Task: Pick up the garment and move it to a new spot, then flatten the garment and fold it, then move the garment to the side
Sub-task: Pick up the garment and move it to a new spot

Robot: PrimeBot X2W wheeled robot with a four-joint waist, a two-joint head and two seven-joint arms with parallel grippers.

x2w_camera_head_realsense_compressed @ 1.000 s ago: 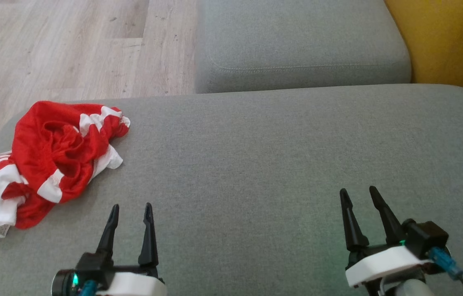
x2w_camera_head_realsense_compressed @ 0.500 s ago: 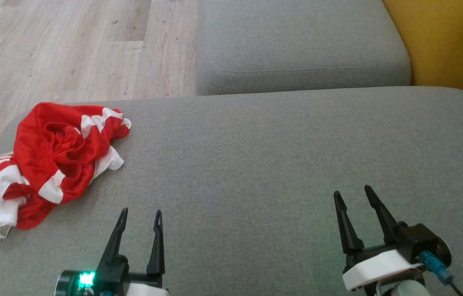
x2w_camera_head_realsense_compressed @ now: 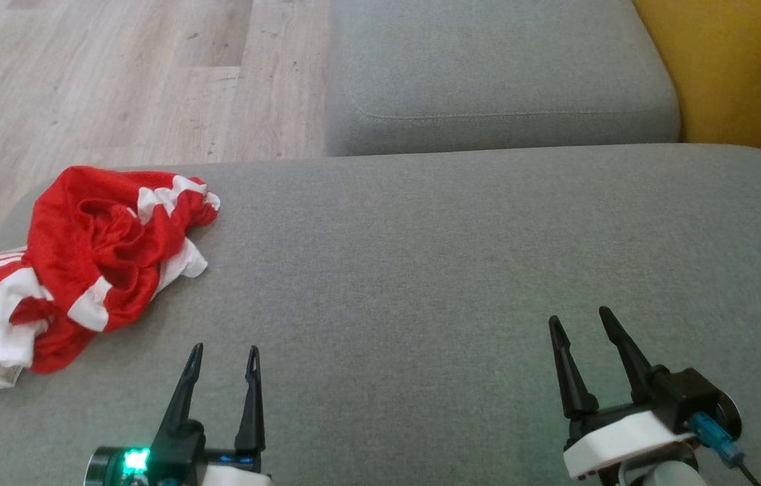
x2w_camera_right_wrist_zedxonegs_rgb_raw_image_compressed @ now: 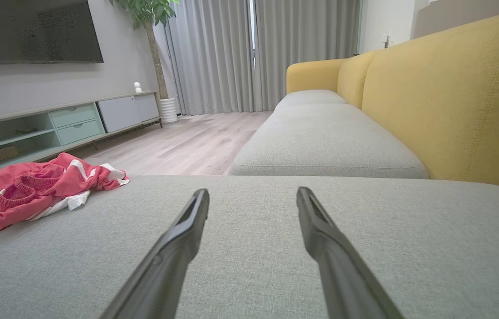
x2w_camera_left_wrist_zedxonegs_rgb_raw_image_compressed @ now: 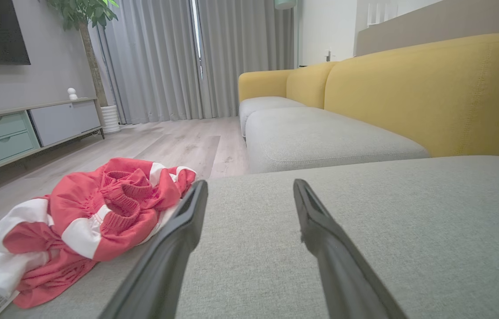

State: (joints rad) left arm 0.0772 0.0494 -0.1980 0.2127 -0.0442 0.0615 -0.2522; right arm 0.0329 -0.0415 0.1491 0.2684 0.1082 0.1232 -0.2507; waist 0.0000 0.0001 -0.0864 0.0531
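The garment point(x2w_camera_head_realsense_compressed: 83, 263) is red with white bands, crumpled in a heap at the far left edge of the grey cushion point(x2w_camera_head_realsense_compressed: 421, 270). It also shows at the left in the left wrist view, garment point(x2w_camera_left_wrist_zedxonegs_rgb_raw_image_compressed: 94, 212), and in the right wrist view, garment point(x2w_camera_right_wrist_zedxonegs_rgb_raw_image_compressed: 32, 186). My left gripper point(x2w_camera_head_realsense_compressed: 225, 351) hovers open near the cushion's front, just right of the heap and apart from it. My right gripper point(x2w_camera_head_realsense_compressed: 579, 320) stands open at the lower right, far from the cloth. Both hold nothing.
A second grey seat cushion point(x2w_camera_head_realsense_compressed: 502, 67) lies beyond the near one, with a yellow sofa back point(x2w_camera_head_realsense_compressed: 745, 67) on the right. Wooden floor point(x2w_camera_head_realsense_compressed: 117, 81) runs past the cushion's left edge. A TV cabinet point(x2w_camera_right_wrist_zedxonegs_rgb_raw_image_compressed: 54, 124) stands across the room.
My left gripper has shifted slightly right and back. The right gripper moved a little left. The garment lies as before; the view itself drifted slightly.
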